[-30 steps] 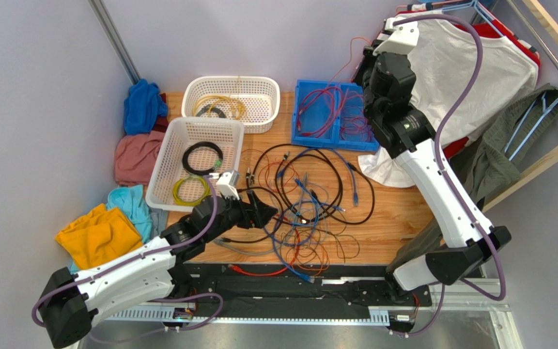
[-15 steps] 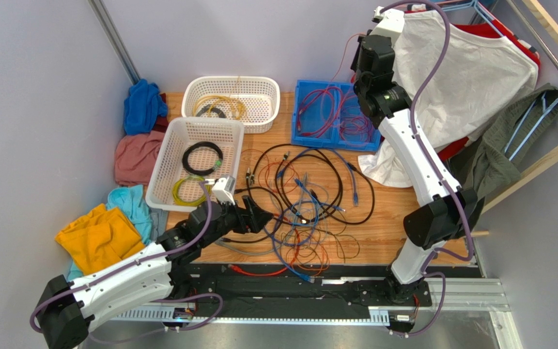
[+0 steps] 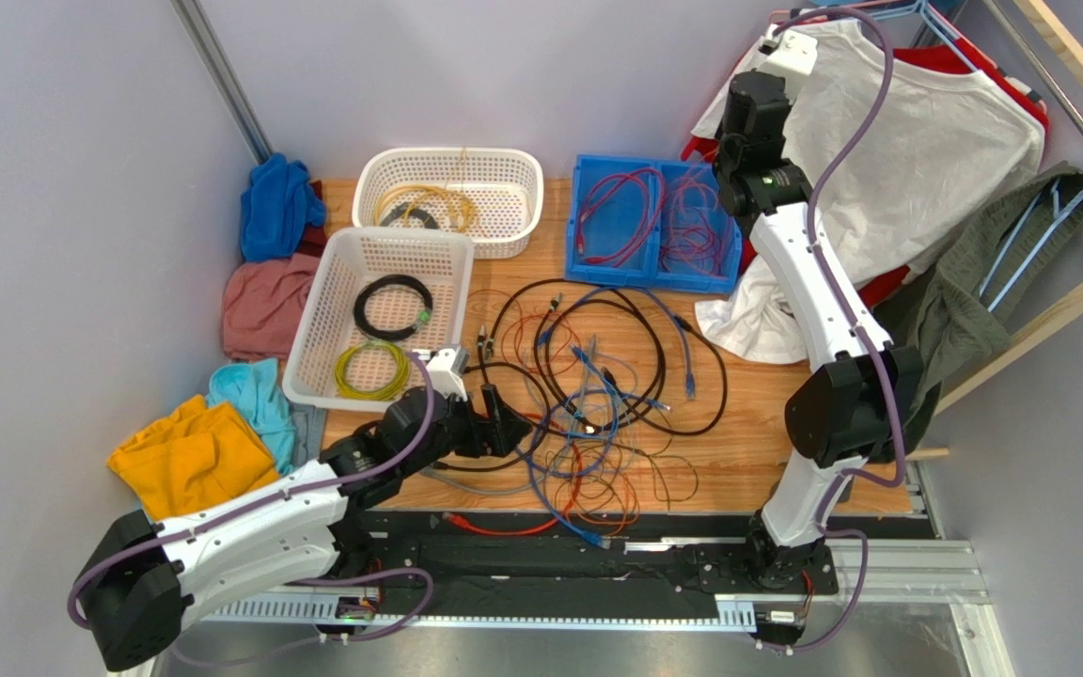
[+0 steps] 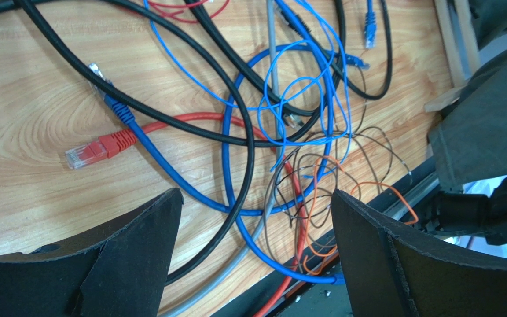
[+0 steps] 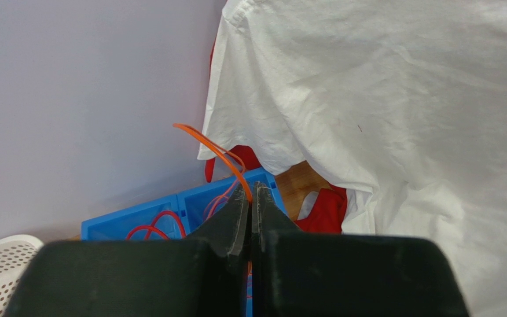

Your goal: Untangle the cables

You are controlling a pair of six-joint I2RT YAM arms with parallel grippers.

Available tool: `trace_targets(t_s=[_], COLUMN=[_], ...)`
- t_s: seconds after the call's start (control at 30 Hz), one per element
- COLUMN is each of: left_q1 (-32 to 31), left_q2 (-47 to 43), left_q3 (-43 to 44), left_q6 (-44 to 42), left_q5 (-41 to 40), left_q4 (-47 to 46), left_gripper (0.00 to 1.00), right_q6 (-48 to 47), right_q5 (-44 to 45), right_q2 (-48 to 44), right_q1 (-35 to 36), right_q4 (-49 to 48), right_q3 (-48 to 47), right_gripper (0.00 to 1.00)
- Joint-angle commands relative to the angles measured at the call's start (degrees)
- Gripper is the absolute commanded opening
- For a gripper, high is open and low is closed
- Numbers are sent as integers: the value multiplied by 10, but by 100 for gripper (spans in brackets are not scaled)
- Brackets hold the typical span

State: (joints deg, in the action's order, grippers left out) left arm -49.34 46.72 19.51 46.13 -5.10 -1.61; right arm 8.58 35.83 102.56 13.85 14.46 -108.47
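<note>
The cables (image 3: 590, 395) lie tangled on the wooden table: black, blue, red, orange and thin dark wires. My left gripper (image 3: 498, 423) is open and empty, low at the tangle's left edge. In the left wrist view its jaws (image 4: 256, 195) straddle a blue cable (image 4: 230, 165), a black cable (image 4: 249, 152) and a grey one, and a red plug (image 4: 94, 150) lies to the left. My right gripper (image 3: 745, 116) is raised high at the back. It is shut (image 5: 250, 195) on a thin orange wire (image 5: 216, 152) that trails down into the blue bin (image 5: 137, 221).
The blue bin (image 3: 583, 261) holds red wires. Two white baskets (image 3: 364, 169) (image 3: 314, 325) hold coils, among them a black one (image 3: 392, 303) and a yellow-green one (image 3: 371, 367). Clothes (image 3: 187, 459) are piled at the left. A white shirt (image 3: 900, 141) hangs at the right.
My right arm has straightened and moved the orange wire down and to the right, above the blue bin. My left gripper has stayed open at the tangle's left edge, shifting slightly.
</note>
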Motion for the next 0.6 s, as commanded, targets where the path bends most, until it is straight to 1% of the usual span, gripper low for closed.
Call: trace_targets(t_s=[0.0,0.23,0.43,0.57], left_q1=[2,2,2,2], left_q2=[17,32,38,66], left_q3=[23,19,13,18], left_q6=[-7,0,6,7], left_q5=[13,25,26,34], left_q4=[-36,-44,-52,-68], left_gripper=[91,91,91,91], right_q6=[10,6,4,12], right_q5=[-7,-9,-3,4], right_q2=[-10,11,54,64], right_q1=[-7,-10,-14,-22], right_q4=[-41,-64,-71,-74], right_q3=[4,30,44,68], right_gripper=[0,0,0,0])
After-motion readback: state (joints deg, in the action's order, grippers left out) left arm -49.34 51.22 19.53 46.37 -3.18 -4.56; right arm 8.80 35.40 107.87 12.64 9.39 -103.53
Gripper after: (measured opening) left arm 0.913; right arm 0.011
